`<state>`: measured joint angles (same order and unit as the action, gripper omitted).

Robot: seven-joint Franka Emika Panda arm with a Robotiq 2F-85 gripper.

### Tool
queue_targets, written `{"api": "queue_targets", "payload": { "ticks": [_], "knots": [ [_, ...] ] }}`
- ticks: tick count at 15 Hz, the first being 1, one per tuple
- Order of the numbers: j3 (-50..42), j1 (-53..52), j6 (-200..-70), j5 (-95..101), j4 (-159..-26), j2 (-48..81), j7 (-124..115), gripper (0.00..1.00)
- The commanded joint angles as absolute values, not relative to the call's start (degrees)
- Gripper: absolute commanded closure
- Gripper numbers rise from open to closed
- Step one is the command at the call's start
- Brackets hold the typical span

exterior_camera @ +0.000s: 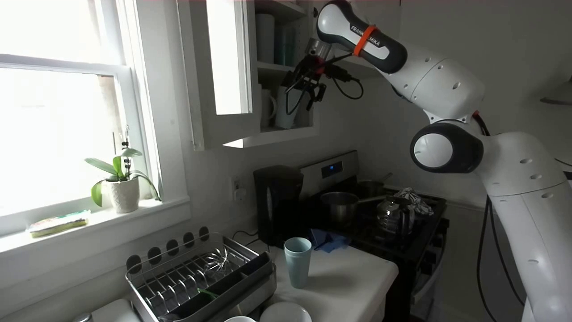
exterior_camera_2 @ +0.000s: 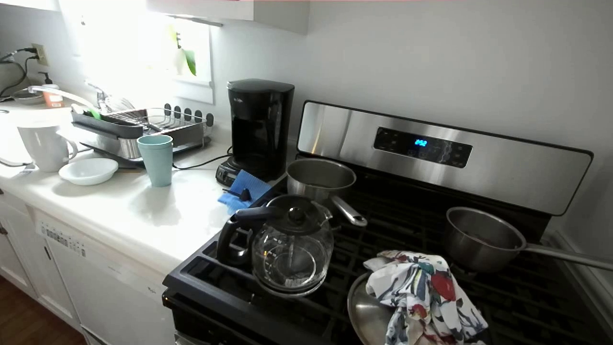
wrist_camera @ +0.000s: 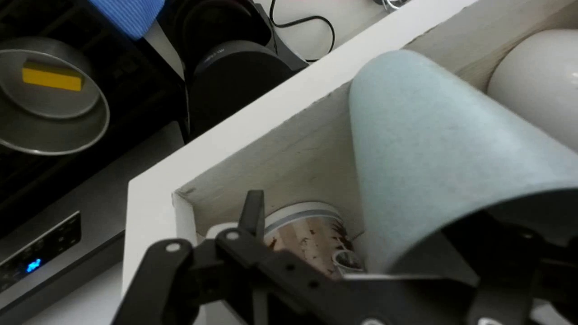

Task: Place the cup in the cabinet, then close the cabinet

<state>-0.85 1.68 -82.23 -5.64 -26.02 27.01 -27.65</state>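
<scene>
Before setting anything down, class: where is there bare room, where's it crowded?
Bare: white countertop between the tapered teal cup, blue cloth and black stove. Crowded: that stove, with two steel saucepans, a glass carafe and a floral cloth.

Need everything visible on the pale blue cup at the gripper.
The pale blue cup is a plain tapered tumbler, wider at the mouth, no handle showing, its matte surface plastic-looking. It stands mouth up, roughly upright, in the bottom of the cabinet, base near the front edge, beside a white mug. The gripper is open astride the cup's wall, one finger outside, the other at the mouth; whether either touches it isn't clear. The inside is mostly dark or hidden.
</scene>
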Motion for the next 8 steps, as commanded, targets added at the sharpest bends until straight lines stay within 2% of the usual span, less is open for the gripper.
{"api": "queue_targets", "payload": {
  "ticks": [1,6,8],
  "knots": [
    [-2.17,-1.65,-85.45,-1.46,-24.62,28.97,-28.39,0.00],
    [-3.18,-3.42,-88.58,1.66,-24.62,29.74,-28.93,0.00],
    [-3.57,-3.46,-89.15,2.18,-24.55,29.75,-29.50,0.26]
  ]
}}
